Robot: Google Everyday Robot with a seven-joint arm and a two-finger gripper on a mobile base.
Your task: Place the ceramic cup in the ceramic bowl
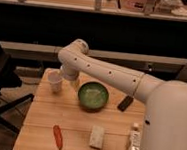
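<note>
Cup (55, 82) first: where is it?

— Upright at the far left corner of the counter (76, 125), just left of the bowl (93, 96) and apart from it. The hand (69, 83) hangs between the two, close beside the cup. It's spread wide and has nothing in it.

— How will it handle?

— It's ceramic, so I'd judge it stiff, weighty for its bulk and slick with glaze. It would likely chip if knocked against the bowl. It has no handle and narrows a little toward the base.

— Where to take hold?

— Across the wall just under the rim, or pinching the lip inside and out. Squeeze firmly, because it won't give. Lower down, I'd expect the taper to let it slip.

— Main risk?

— Tipping it with a sideways nudge, or setting it into the bowl too hard.
</note>
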